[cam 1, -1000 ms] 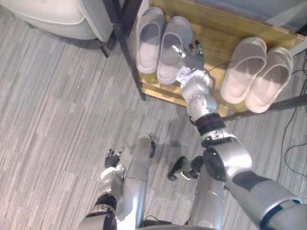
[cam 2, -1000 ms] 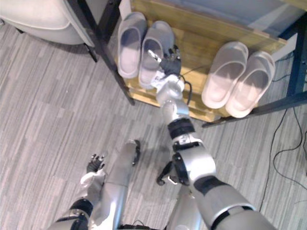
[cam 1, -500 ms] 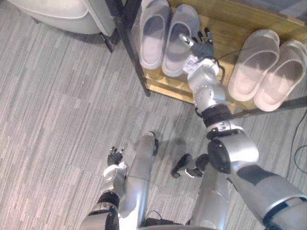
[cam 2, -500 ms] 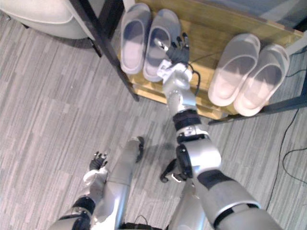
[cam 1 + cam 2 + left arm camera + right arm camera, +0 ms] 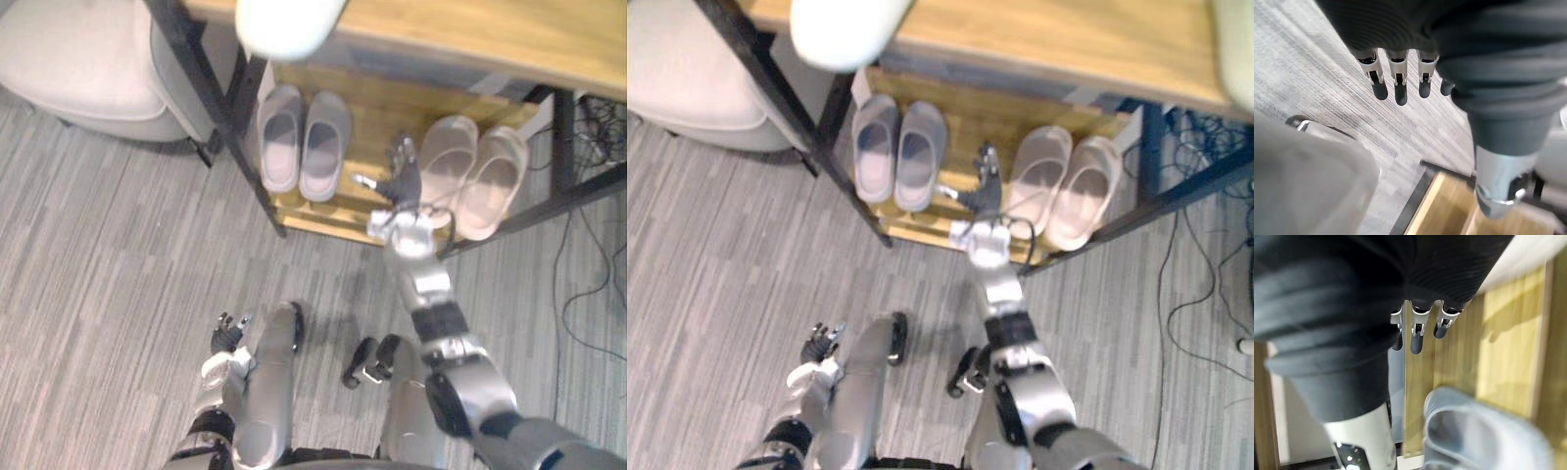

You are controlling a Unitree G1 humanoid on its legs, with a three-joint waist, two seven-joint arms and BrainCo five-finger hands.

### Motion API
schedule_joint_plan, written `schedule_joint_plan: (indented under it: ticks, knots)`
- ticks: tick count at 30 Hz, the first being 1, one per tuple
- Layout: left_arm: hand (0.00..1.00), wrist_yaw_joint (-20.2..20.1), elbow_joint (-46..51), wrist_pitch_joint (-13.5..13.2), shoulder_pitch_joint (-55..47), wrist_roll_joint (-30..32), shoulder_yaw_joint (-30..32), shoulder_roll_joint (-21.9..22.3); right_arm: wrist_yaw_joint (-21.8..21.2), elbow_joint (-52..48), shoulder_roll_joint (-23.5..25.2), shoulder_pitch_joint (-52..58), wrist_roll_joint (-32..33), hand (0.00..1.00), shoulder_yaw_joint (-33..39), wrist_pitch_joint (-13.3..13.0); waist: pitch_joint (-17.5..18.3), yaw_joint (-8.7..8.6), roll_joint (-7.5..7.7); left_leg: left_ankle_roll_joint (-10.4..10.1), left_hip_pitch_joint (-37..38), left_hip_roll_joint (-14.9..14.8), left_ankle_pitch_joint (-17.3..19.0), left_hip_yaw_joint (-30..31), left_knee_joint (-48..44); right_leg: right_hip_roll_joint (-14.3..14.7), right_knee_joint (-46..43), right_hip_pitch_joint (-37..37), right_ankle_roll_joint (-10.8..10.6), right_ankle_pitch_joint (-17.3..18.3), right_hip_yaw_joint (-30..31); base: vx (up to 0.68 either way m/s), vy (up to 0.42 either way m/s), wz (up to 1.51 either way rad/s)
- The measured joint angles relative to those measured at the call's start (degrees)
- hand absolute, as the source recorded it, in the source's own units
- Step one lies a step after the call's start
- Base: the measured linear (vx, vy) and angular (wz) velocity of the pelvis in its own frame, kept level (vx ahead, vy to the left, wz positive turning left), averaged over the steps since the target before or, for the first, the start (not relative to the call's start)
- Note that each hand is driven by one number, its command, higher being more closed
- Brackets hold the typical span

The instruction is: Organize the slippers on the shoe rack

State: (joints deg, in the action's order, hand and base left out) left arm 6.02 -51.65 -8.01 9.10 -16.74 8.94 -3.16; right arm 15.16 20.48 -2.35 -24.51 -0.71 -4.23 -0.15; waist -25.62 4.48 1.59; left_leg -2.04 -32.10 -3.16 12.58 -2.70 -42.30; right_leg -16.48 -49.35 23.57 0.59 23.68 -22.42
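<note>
Grey slippers [image 5: 323,147]: paired side by side at the left end of the lower shelf of the shoe rack [image 5: 377,117].

Pale pink slippers [image 5: 446,164]: also paired and touching each other, toward the right of the same shelf. They sit at a slant to the grey pair, heels near the front edge.

Right hand [image 5: 400,186]: over the shelf's front between the two pairs, fingers straight and spread, holding nothing.

Left hand [image 5: 225,335]: low over the floor [image 5: 118,255], fingers relaxed, empty.

Judgement: both pairs are shelved, so the task looks close to done. Squaring the pink pair with the grey one is probably all that remains.
</note>
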Motion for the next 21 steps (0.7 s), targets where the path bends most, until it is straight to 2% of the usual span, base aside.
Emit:
schedule_joint_plan:
  ticks: [5, 7, 9, 12, 17, 21]
  knots:
    - [0.00, -1.50, -2.47, 0.14, -3.53, 4.43, -6.36, -4.20, -4.03, 1.10, -0.28, 16.23, -6.20, 0.00, -1.50, 0.01, 3.88, -1.89, 3.58, -0.45, 10.41, 0.10, -4.10, -1.39, 13.84, 2.92, 13.16, -8.56, -0.81, -4.75, -0.42, 0.11, -0.007, -0.11]
    - [0.00, -1.80, -3.27, 0.84, -5.05, 6.40, -7.31, -4.58, -5.12, 3.87, -0.96, 20.01, -7.75, 0.00, -1.15, -0.21, 6.24, -2.80, 3.95, -0.51, 13.85, 0.34, -5.80, -1.60, 18.54, 3.82, 17.95, -11.69, -1.31, -6.48, -0.69, 0.17, 0.020, -0.10]
    - [0.00, -2.51, -4.06, 1.15, -7.27, 8.33, -8.57, -4.42, -6.10, 8.90, -2.26, 24.27, -9.65, 0.00, -0.25, -0.42, 9.37, -3.86, 3.54, -0.45, 18.88, 0.85, -7.57, -2.17, 24.47, 4.77, 23.73, -15.67, -2.20, -8.41, -0.73, 0.19, 0.043, -0.07]
    - [0.00, -2.92, -4.28, 1.39, -9.80, 9.81, -9.76, -4.33, -7.24, 15.48, -2.58, 27.39, -10.54, 0.00, 1.67, -1.12, 12.52, -4.21, 2.54, -0.49, 23.93, 0.91, -9.52, -3.28, 31.10, 6.23, 30.11, -19.72, -2.73, -10.87, -0.24, 0.15, 0.034, -0.21]
    - [0.00, -3.05, -4.99, 1.71, -11.40, 12.06, -11.23, -3.23, -8.07, 28.01, -2.68, 29.23, -8.00, 0.00, 6.46, -1.76, 15.11, -4.51, 0.07, -0.74, 32.11, 0.97, -12.02, -4.60, 39.79, 8.37, 38.21, -26.57, -3.42, -13.92, 0.70, 0.12, 0.005, -0.16]
    - [0.00, -3.96, -4.02, 1.93, -12.28, 13.42, -14.82, -3.25, -8.45, 33.56, -2.78, 29.00, -4.98, 0.00, 10.44, -2.12, 16.43, -4.52, -0.69, -0.85, 34.64, 0.96, -12.47, -4.55, 41.51, 9.25, 41.08, -29.57, -3.59, -14.99, 0.71, 0.04, -0.018, 0.00]
